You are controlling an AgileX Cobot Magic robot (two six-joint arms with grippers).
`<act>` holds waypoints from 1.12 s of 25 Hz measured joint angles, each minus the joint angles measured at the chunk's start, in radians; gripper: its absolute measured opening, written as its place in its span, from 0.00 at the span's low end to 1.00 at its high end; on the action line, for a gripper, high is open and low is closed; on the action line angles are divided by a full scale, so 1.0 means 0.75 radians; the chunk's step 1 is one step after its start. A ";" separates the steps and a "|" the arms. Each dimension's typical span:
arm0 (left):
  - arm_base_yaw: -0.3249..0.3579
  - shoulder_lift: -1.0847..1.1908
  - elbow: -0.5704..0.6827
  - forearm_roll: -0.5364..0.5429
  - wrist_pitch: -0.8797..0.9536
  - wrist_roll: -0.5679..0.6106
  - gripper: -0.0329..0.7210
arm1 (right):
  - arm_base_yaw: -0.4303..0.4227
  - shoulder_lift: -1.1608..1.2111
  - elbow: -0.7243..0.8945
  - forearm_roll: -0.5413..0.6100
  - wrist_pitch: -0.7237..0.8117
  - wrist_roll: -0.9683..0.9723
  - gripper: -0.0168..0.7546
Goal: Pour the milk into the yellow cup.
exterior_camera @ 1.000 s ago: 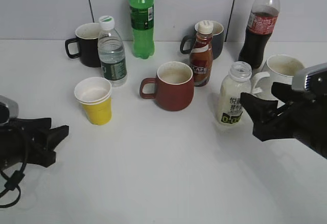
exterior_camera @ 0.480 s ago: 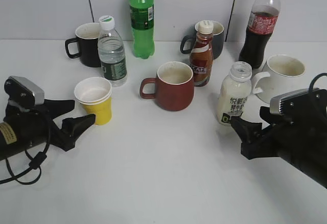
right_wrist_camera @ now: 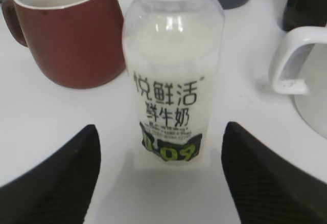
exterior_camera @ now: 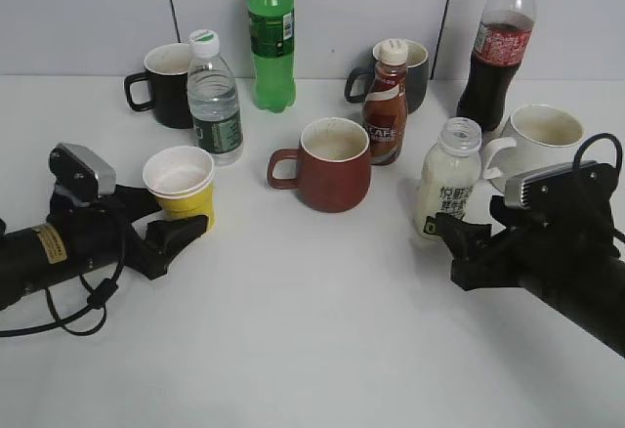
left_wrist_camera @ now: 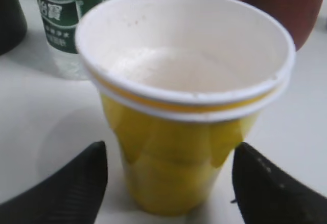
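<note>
**Claws closing in on cup and milk**

While half a second earlier the left claw (exterior_camera: 171,225) lay short of the yellow cup (exterior_camera: 180,190), it now stood spread around the cup's base, not touching. The right claw (exterior_camera: 457,237) had crept nearer the milk bottle (exterior_camera: 448,193), also spread, fingers either side on the tabletop (exterior_camera: 312,330). Its far finger showed to the right of the bottle in the exterior view.

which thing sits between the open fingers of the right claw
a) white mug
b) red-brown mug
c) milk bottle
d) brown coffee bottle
c: the right wrist view shows the milk bottle standing between the spread fingers of the right claw, not yet gripped; the red-brown mug and white mug stand off to either side.
</note>
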 joint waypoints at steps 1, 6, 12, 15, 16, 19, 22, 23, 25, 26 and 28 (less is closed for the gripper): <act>-0.012 0.013 -0.022 -0.002 0.000 -0.010 0.81 | 0.000 0.000 -0.005 0.000 0.000 0.000 0.75; -0.091 0.036 -0.110 -0.024 0.001 -0.022 0.81 | 0.000 0.018 -0.049 0.004 -0.002 0.000 0.78; -0.142 0.041 -0.167 -0.146 0.000 -0.022 0.81 | 0.000 0.093 -0.116 0.015 -0.002 0.000 0.79; -0.146 0.049 -0.188 -0.169 0.003 -0.022 0.81 | 0.000 0.122 -0.150 0.015 -0.002 0.000 0.79; -0.146 0.051 -0.188 -0.173 0.004 -0.022 0.79 | 0.000 0.127 -0.163 0.015 -0.002 0.000 0.79; -0.146 0.060 -0.188 -0.173 -0.003 -0.022 0.73 | 0.000 0.132 -0.201 0.027 -0.002 0.000 0.79; -0.146 0.060 -0.190 -0.175 -0.004 -0.022 0.65 | 0.000 0.150 -0.240 0.051 -0.002 0.000 0.79; -0.146 0.060 -0.190 -0.175 -0.003 -0.022 0.63 | 0.000 0.161 -0.255 0.059 -0.002 0.000 0.79; -0.146 0.060 -0.190 -0.175 -0.003 -0.022 0.60 | 0.000 0.195 -0.283 0.064 -0.002 0.000 0.79; -0.146 0.060 -0.190 -0.173 -0.003 -0.022 0.60 | 0.000 0.211 -0.297 0.065 -0.002 0.001 0.79; -0.146 0.060 -0.190 -0.171 -0.003 -0.022 0.59 | 0.000 0.246 -0.315 0.072 -0.002 0.001 0.79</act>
